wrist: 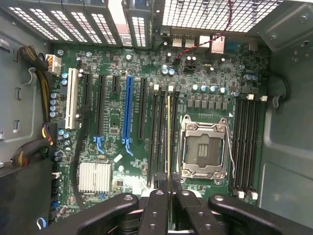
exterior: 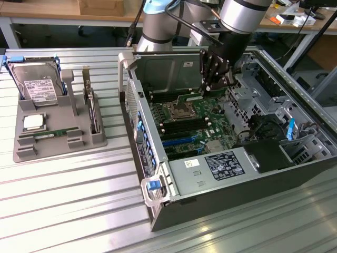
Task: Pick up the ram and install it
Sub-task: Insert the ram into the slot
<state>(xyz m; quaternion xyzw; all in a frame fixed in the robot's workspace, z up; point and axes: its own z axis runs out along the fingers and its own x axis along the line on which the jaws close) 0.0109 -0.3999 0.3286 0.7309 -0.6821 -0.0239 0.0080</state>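
Open computer case [exterior: 231, 174] seen whole on table [exterior: 68, 200] in exterior view. Motherboard [wrist: 117, 127] seen from above in wrist view. Ram [wrist: 169, 142] clamped edge-on in closed pincer [wrist: 169, 196], over slots beside empty socket [wrist: 203, 147], case walls close.

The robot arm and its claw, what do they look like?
The thick round silver-grey robot arm has a pale blue joint cap and black cables along it. The black claw has flat metal fingers with small round bolts.
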